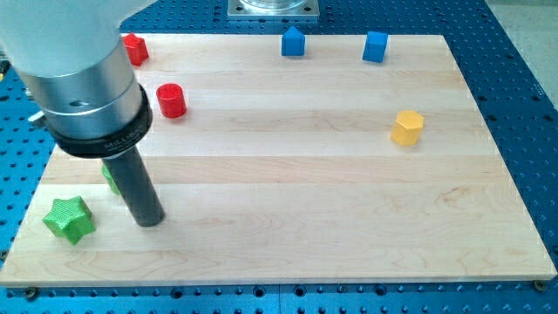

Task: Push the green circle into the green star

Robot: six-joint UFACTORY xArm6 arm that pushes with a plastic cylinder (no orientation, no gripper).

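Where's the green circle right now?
The green circle sits near the view's left edge, mostly hidden behind the rod, just above my tip and up-right of the green star.

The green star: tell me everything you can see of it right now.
The green star is a small chunky block with rounded points, bright green with a matte, slightly rough surface. It lies flat on the wooden board near the corner at the view's bottom left, whole and unobstructed. Nothing touches it: my tip rests on the board just to its right with a gap between. The green circle shows only as a sliver behind the rod, above and right of the star, also apart.
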